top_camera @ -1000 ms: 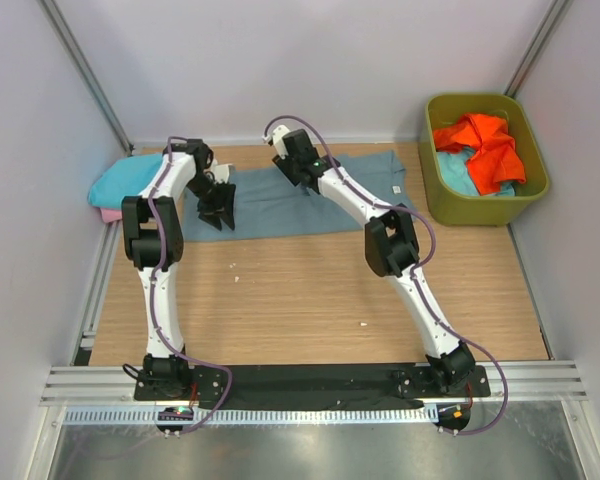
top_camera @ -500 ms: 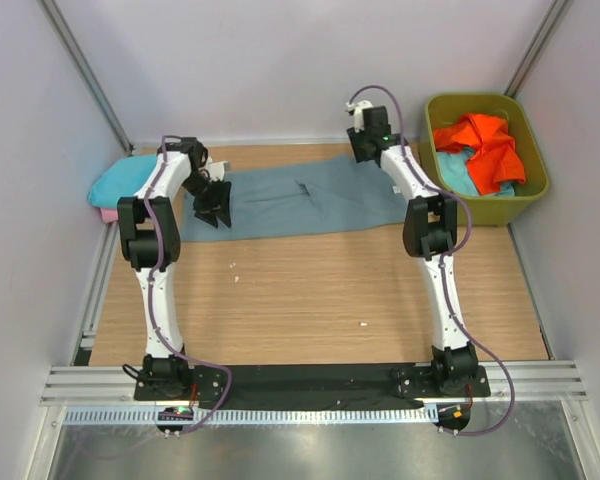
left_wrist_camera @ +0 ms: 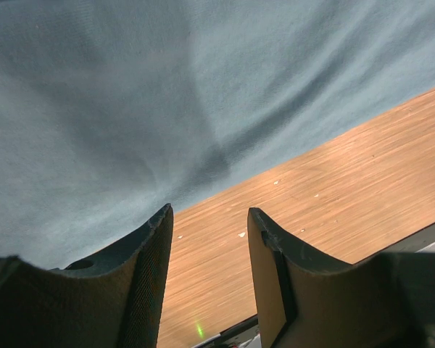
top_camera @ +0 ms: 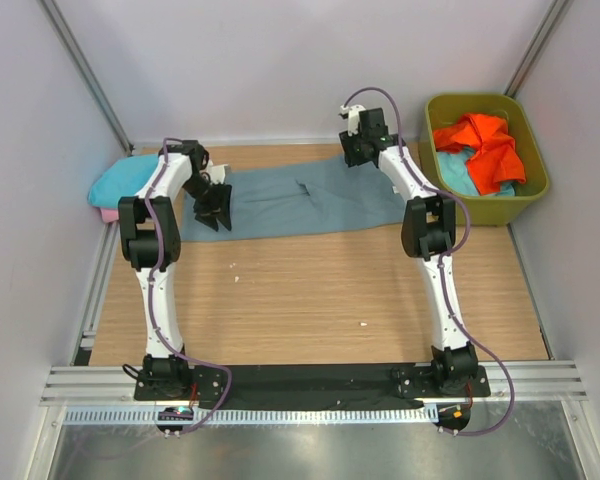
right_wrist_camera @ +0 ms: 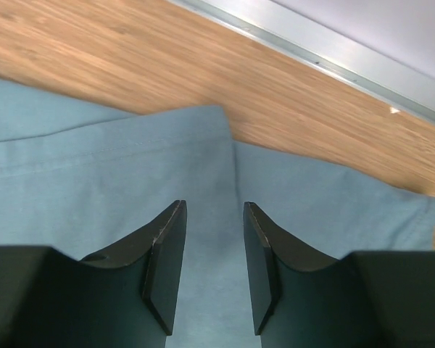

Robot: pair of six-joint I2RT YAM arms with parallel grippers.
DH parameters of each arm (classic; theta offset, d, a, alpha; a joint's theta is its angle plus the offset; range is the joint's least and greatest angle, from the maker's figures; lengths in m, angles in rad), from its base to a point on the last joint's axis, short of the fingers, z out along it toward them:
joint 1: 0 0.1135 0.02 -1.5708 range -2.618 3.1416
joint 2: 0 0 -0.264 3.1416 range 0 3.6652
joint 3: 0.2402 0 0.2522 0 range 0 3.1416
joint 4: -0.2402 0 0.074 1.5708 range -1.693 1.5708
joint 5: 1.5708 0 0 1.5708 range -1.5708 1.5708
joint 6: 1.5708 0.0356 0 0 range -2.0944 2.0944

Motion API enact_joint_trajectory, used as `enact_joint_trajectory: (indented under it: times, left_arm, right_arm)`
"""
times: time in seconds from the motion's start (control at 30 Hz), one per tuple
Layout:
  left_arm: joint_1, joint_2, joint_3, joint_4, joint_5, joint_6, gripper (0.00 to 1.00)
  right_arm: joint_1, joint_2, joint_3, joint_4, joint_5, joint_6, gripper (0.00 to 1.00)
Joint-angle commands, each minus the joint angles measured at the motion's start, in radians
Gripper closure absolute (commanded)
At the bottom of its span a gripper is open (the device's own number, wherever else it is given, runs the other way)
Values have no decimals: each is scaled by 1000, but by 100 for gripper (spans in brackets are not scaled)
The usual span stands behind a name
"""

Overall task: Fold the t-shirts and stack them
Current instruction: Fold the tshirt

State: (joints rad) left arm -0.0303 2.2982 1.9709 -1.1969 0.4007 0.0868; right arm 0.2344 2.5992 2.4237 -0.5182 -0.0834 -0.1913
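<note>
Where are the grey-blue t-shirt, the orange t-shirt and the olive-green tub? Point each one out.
grey-blue t-shirt (top_camera: 280, 205): top external view, middle of the spread cloth.
orange t-shirt (top_camera: 485, 145): top external view, centre of the crumpled heap.
olive-green tub (top_camera: 500, 211): top external view, its near wall.

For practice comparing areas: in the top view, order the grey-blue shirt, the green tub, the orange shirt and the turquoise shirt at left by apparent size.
grey-blue shirt; green tub; orange shirt; turquoise shirt, partly hidden by the left arm.
</note>
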Motion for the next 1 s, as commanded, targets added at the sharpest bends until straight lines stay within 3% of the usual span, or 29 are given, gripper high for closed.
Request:
enact_joint_trajectory:
  times: [0.0,0.53,0.63,0.83,0.97]
  left_arm:
    - [4,-59,-6,7,-5,7,53]
    - [3,-51,-1,7,-25,11,53]
    - [3,-51,-3,7,-29,11,53]
    - [1,-49,-7,5,-31,13,53]
    - [3,-48,-6,5,-33,13,53]
  right_arm:
    - [-7,9,38,-8,-21,15,56]
    - [-9,42,32,-22,-24,10,59]
    - [-6,47,32,-22,-24,9,65]
    - [-6,56,38,-13,-3,13,96]
    - [-13,47,41,-2,34,10,99]
